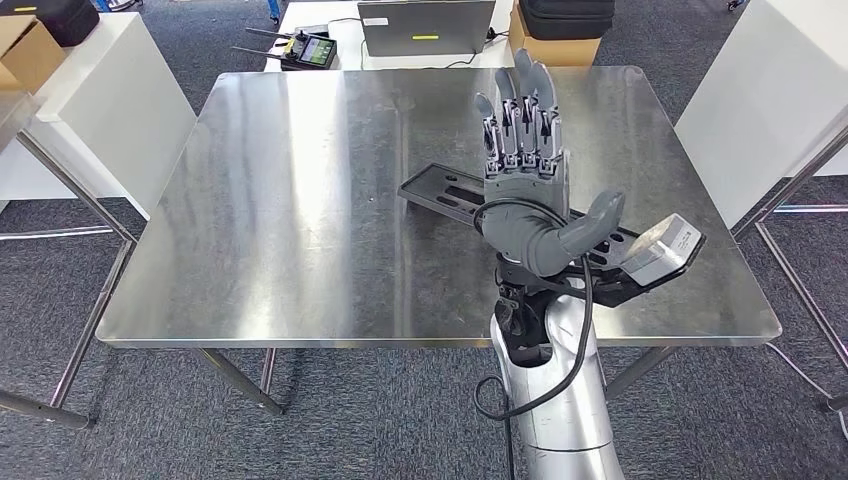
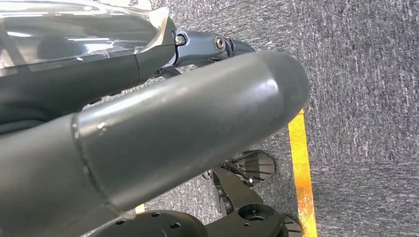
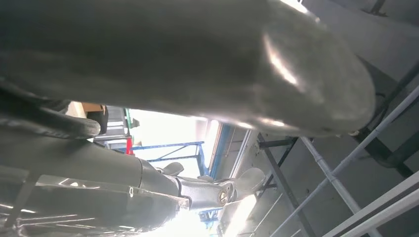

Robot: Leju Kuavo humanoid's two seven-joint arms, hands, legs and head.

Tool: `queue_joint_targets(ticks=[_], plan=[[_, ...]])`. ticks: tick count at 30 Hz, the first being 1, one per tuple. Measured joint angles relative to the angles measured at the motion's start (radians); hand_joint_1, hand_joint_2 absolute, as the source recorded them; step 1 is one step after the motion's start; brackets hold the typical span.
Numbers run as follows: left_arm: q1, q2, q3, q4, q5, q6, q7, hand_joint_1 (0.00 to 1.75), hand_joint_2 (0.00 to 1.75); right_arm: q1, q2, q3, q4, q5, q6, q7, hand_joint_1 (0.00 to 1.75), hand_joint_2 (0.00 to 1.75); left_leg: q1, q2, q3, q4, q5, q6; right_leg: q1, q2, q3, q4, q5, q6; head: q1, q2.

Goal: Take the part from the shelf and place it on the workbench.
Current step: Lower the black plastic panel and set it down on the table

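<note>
Laptop [image 1: 427, 27] and controller [image 1: 308, 50] beyond workbench [image 1: 300, 200] — right hand [image 1: 530, 170] hides part [image 1: 455, 190].

Silver right arm [image 1: 555, 410]; grey right hand [image 1: 525, 170], lighter fingers [image 1: 520, 110]; black cable [image 1: 575, 340] looping along forearm.

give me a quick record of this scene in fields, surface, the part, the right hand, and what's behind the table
surface: steel workbench, shiny
part: long black slotted bracket, lying flat on the workbench, running under the hand toward the near right corner
right hand: right hand raised above the part, fingers extended and apart, holding nothing
task state: part already on the workbench
behind the table: laptop, handheld controller, black case on a cardboard box
</note>
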Motion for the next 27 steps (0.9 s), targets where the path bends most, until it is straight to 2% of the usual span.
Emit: queue_joint_targets(ticks=[7,11,16,19,21,24,25,27], plan=[[0.0,0.0,0.007,0.0,0.0,0.0,-0.006,0.0,0.0,0.036,-0.008,0.002,-0.034,-0.042,0.038,-0.008,0.0,0.0,0.0,-0.001,0.001,0.0,0.0,0.0,0.0,0.0,0.0,0.0,0.0,0.0,0.0,0.0],[0.002,0.0,0.017,0.0,0.0,-0.002,-0.022,0.0,0.0,0.152,-0.031,0.001,-0.11,-0.07,0.092,-0.063,0.0,0.0,0.0,-0.001,0.001,0.0,-0.001,0.001,0.0,0.0,0.001,-0.001,0.0,0.0,0.0,0.0],[0.003,0.001,0.02,0.0,0.0,-0.014,-0.051,0.0,0.0,0.282,-0.07,0.001,-0.202,-0.04,0.148,-0.153,0.0,0.0,-0.001,0.0,0.0,0.002,-0.004,0.004,-0.003,0.0,0.001,-0.002,0.0,0.001,0.0,0.0],[0.004,0.006,0.02,0.0,0.0,-0.025,-0.071,0.0,0.0,0.335,-0.082,-0.002,-0.247,0.006,0.132,-0.185,0.0,0.0,-0.001,-0.001,-0.002,0.012,-0.011,0.014,-0.009,0.0,0.002,-0.004,0.0,0.004,-0.001,0.0],[0.004,0.008,0.02,0.0,0.0,-0.03,-0.08,0.0,0.0,0.362,-0.086,-0.008,-0.27,0.016,0.108,-0.191,0.0,0.0,-0.002,0.0,-0.002,0.015,-0.011,0.023,-0.009,0.0,0.005,-0.007,0.003,0.011,-0.002,0.0],[0.004,0.009,0.02,0.0,0.0,-0.033,-0.085,0.0,0.0,0.387,-0.09,-0.023,-0.289,-0.002,0.091,-0.191,0.0,0.0,0.0,0.003,0.012,-0.017,0.015,0.044,-0.004,-0.001,0.01,-0.013,0.005,0.025,-0.001,0.0],[0.004,0.009,0.02,0.0,0.0,-0.033,-0.085,0.0,0.0,0.392,-0.092,-0.029,-0.292,-0.007,0.088,-0.191,0.0,0.0,0.003,0.006,0.018,-0.032,0.026,0.05,-0.002,-0.002,0.0,0.009,-0.009,0.024,0.001,0.0],[0.004,0.008,0.021,0.0,0.0,-0.035,-0.085,0.0,0.0,0.404,-0.098,-0.042,-0.295,-0.014,0.085,-0.191,0.0,0.0,0.006,0.009,0.023,-0.044,0.035,0.055,-0.003,-0.002,-0.05,0.118,-0.064,0.017,0.004,0.0]])
